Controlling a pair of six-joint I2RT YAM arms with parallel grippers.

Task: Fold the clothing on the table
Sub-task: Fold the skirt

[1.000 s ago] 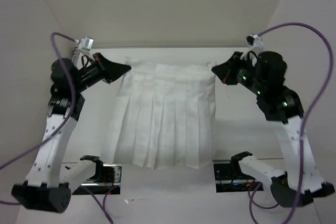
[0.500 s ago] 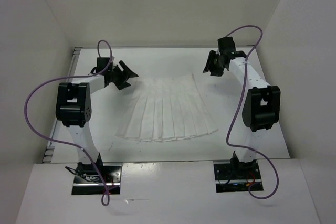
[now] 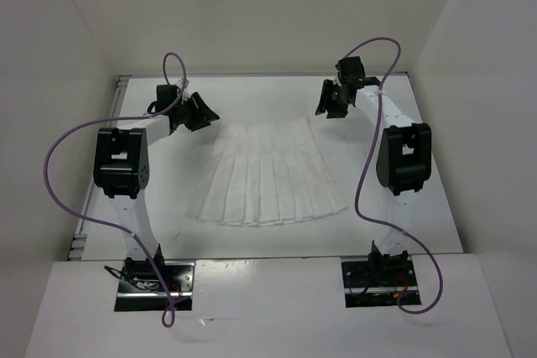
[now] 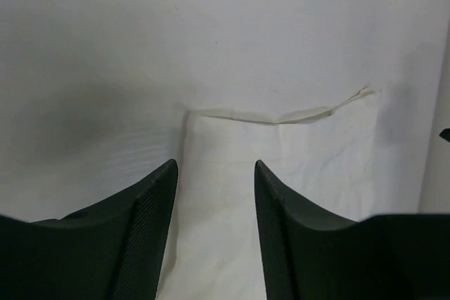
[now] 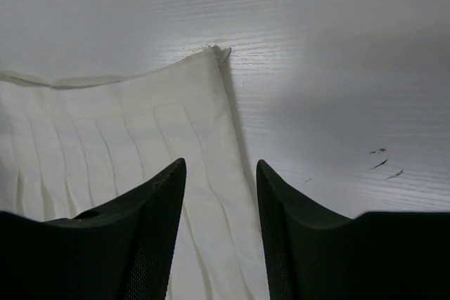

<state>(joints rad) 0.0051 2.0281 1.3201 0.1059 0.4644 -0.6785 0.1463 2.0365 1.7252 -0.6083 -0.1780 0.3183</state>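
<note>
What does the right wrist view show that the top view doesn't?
Only the right wrist view: the clothing's corner close up, a small tuft at its tip, and dark scuff marks on the table. Only the top view: the whole fanned-out clothing and the left gripper at its other far corner. Both: the right gripper open and empty, clothing lying flat.

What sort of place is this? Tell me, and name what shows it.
Most likely a robot test booth, not a home. Plain white walls box in a white table, two robot arms with purple cables are bolted at its near edge, and one white garment lies on it.
</note>
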